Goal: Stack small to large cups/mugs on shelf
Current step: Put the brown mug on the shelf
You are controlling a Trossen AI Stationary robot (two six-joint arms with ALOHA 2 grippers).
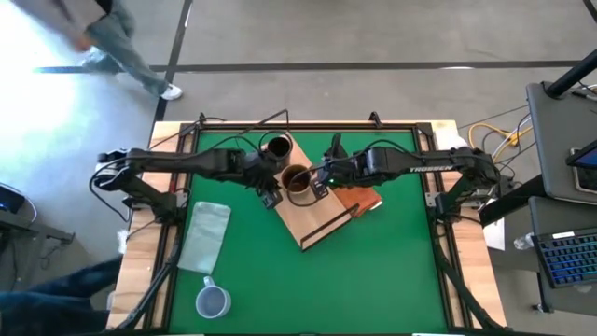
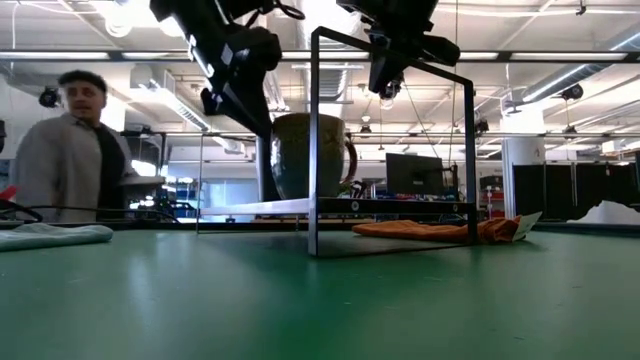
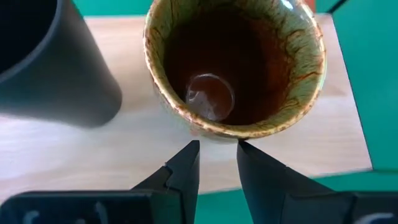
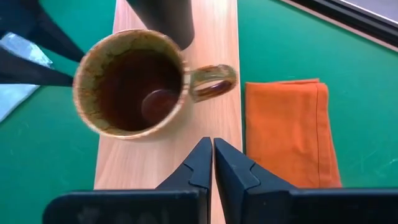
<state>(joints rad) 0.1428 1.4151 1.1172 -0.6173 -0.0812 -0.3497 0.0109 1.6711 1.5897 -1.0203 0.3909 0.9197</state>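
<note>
The brown mug (image 1: 296,179) stands upright on the light-wood shelf (image 1: 312,219), its handle (image 4: 211,82) toward the orange cloth. The black cup (image 1: 277,147) stands upright on the shelf just beyond it. The pale blue-grey cup (image 1: 213,301) stands on the green table near the front left. My left gripper (image 3: 217,152) is open by a narrow gap, its tips close to the mug's rim on the left. My right gripper (image 4: 213,152) is shut and empty above the shelf, next to the mug's handle. In the low view it hangs higher than the left one. My left gripper's fingertips (image 3: 189,155) stand by the mug's outer wall just under its rim (image 3: 214,132). I cannot tell whether they touch it.
A pale cloth (image 1: 205,235) lies at the left of the table. An orange cloth (image 1: 359,199) lies right of the shelf. The shelf's black wire frame (image 2: 313,140) rises beside the mug. A person (image 2: 70,150) stands beyond the table's far left.
</note>
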